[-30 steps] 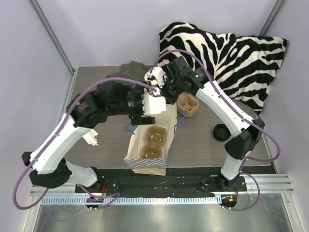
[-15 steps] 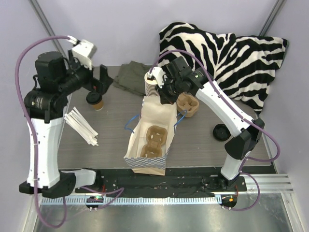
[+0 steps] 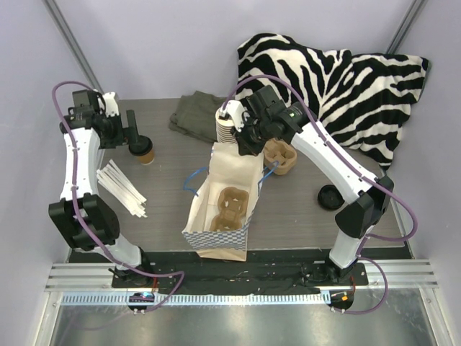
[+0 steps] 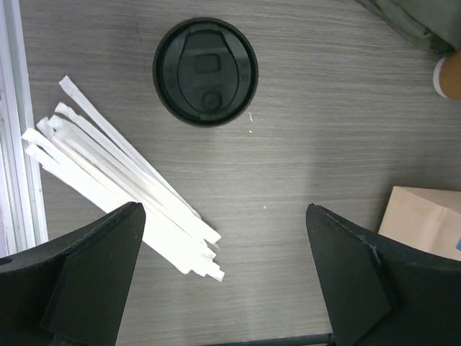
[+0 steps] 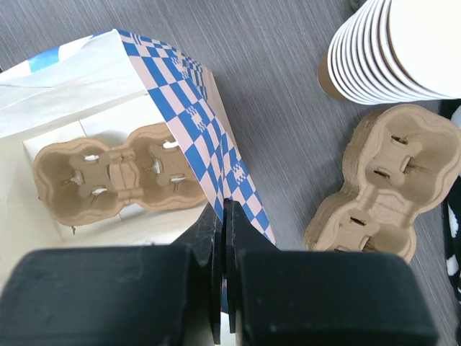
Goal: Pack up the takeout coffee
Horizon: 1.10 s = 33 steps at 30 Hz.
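Note:
The takeout coffee [image 3: 143,150], a small brown cup with a black lid, stands at the far left of the table. In the left wrist view its lid [image 4: 205,72] shows from above. My left gripper [image 3: 132,128] hangs just behind and above it, open and empty [image 4: 227,270]. My right gripper [image 3: 245,146] is shut on the far top edge of the paper bag [image 3: 220,238], pinching the blue-checked rim [image 5: 227,205]. A brown cup carrier [image 3: 229,209] lies inside the bag [image 5: 115,176].
A tall stack of cups [image 3: 227,126] stands behind the bag, spare carriers [image 3: 279,156] to its right. White wrapped straws [image 3: 121,189] lie at the left [image 4: 122,194]. A loose black lid [image 3: 330,196] lies at the right. An olive cloth [image 3: 194,112] and a zebra pillow [image 3: 338,79] lie at the back.
My left arm has swung from over the bag to the far left and now sits lower, over the coffee cup. My right gripper has kept its hold on the bag, which shifted slightly.

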Each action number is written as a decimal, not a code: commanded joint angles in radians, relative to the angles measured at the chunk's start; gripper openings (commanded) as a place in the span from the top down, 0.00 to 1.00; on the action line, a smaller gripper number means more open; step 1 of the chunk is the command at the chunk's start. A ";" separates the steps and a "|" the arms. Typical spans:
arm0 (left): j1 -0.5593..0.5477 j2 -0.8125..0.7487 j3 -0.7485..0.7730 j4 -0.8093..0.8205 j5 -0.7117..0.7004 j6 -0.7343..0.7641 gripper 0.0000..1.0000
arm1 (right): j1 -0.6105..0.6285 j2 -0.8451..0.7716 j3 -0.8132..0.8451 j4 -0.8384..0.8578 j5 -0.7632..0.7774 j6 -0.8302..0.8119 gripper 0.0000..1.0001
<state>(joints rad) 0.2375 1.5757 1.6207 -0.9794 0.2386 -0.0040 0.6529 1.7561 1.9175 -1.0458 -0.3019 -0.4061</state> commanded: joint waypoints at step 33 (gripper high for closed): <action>-0.078 0.402 0.188 0.163 -0.087 0.125 0.07 | 0.005 0.026 0.018 -0.011 -0.008 0.010 0.99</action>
<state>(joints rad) 0.1627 1.9785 1.7714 -0.8486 0.1696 0.1131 0.6537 1.7699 1.9144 -1.0283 -0.3099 -0.3931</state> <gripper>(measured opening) 0.937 0.030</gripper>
